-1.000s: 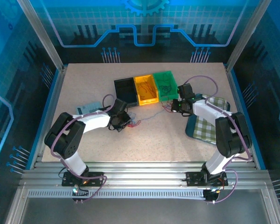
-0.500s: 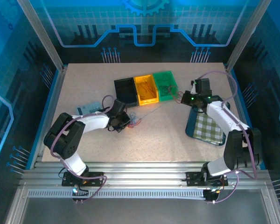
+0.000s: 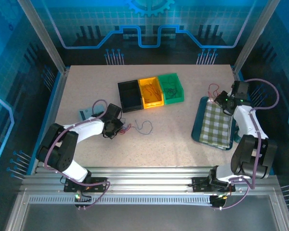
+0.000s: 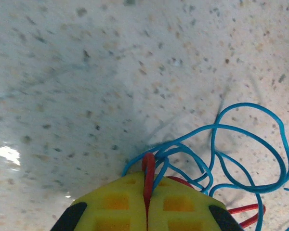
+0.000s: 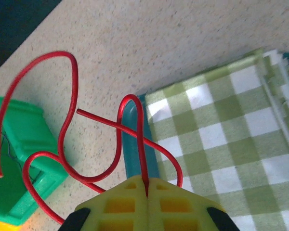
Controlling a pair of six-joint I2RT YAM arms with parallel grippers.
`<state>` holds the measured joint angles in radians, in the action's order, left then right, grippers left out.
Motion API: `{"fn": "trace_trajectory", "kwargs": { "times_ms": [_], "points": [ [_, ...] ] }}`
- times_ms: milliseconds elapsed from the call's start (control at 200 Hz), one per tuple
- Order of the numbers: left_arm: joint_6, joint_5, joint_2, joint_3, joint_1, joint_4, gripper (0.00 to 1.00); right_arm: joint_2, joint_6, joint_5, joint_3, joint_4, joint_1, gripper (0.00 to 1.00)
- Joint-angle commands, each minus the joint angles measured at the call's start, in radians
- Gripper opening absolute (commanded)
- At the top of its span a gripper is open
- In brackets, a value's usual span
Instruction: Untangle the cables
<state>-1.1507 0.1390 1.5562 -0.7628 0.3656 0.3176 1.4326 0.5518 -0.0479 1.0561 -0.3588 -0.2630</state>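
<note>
Left of centre on the tabletop, left jaws sit low, pinched fully together on the left red cable. A short red loop pokes out between the yellow pads. The blue cable lies loose in loops just right of them, and its near strands run up against the pad tips. Can't tell if any blue is caught in the pinch.

Right jaws are also clamped tight, on the right red cable, over the far-left corner of the teal tray. The tray carries a green-checked cloth. That cable's free loops spread out on the bin side of the tray. Can't tell whether they touch the surface.

Three bins stand in a row at far centre: black bin, orange bin, green bin. Dark cables lie inside the green one.

Room: wide bare tabletop between the two arms and along the near edge. The right arm sits close to the tabletop's right edge, tight on that side. A small pale card lies just beyond the left arm.
</note>
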Motion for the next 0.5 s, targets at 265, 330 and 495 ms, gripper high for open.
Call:
{"fn": "trace_trajectory", "kwargs": {
  "times_ms": [265, 330, 495],
  "points": [
    [0.178, -0.058, 0.098, -0.183, 0.132, -0.007, 0.00, 0.046, -0.039, -0.046, 0.086, 0.068, 0.387, 0.02],
    [0.131, -0.087, 0.108, -0.171, 0.137, -0.052, 0.00, 0.087, -0.017, -0.057, 0.122, 0.079, 0.441, 0.02],
    [0.042, -0.137, 0.110, -0.111, 0.138, -0.165, 0.00, 0.227, 0.035, -0.073, 0.251, 0.074, 0.518, 0.02]
  ]
}}
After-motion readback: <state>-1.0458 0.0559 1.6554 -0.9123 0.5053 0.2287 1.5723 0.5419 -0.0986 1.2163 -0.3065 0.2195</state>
